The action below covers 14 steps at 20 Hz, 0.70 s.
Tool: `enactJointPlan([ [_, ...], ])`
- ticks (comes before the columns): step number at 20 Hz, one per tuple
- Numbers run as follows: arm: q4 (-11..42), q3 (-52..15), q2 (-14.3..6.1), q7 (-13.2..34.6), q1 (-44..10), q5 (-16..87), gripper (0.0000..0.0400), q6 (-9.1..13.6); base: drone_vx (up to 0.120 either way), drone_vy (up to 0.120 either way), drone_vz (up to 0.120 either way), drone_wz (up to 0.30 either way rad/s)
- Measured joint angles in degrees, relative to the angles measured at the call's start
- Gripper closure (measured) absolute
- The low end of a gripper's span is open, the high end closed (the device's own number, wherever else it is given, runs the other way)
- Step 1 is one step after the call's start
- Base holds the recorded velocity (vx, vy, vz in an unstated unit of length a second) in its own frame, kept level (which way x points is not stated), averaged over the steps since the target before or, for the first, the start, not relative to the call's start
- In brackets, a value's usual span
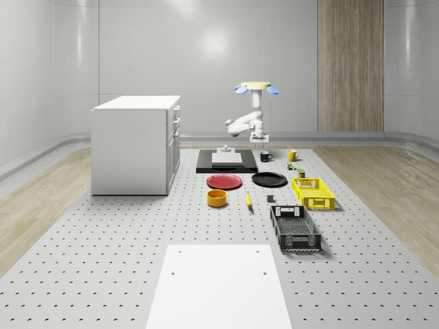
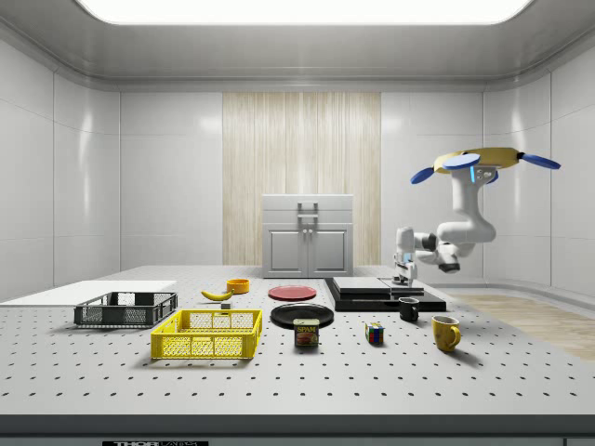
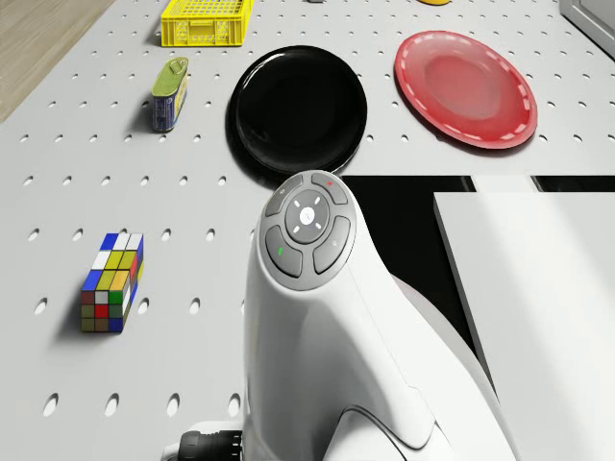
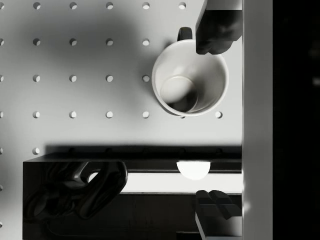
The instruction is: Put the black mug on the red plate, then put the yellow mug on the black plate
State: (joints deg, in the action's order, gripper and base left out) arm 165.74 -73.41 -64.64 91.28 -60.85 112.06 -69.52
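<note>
White arm point(image 3: 327, 327), yellow-bodied drone point(image 2: 483, 160) with blue rotors. A glossy red plate point(image 3: 465, 88) sits upper right in the drone view beside a black plate point(image 3: 298, 108). The black mug point(image 4: 190, 77) is white inside; the cube point(image 3: 113, 281) is a multicoloured patchwork.

**Materials and surface finishes in the scene**

The tabletop point(image 1: 103, 274) is matt grey, smooth, perforated with regular holes. The black plate point(image 3: 298, 108) and red plate point(image 3: 467, 88) look glossy and glazed. The black mug point(image 4: 190, 77) has a smooth white interior. The arm point(image 3: 327, 355) appears as glossy white plastic. The yellow crate point(image 2: 208, 334) is plastic lattice.
</note>
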Motion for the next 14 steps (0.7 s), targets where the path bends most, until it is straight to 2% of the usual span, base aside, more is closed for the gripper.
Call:
enactJointPlan([
  [4,-0.2,0.4,-1.5,0.2,-0.3,0.2,0.0,-1.5,0.0,0.0,-0.02,0.0],
  [10,-1.1,4.5,-4.4,-0.2,-0.1,3.5,0.0,-5.7,0.0,0.0,0.0,0.0],
  [14,-2.8,5.8,-5.2,-0.1,-1.5,4.8,0.0,-7.5,0.0,0.0,0.0,0.0],
])
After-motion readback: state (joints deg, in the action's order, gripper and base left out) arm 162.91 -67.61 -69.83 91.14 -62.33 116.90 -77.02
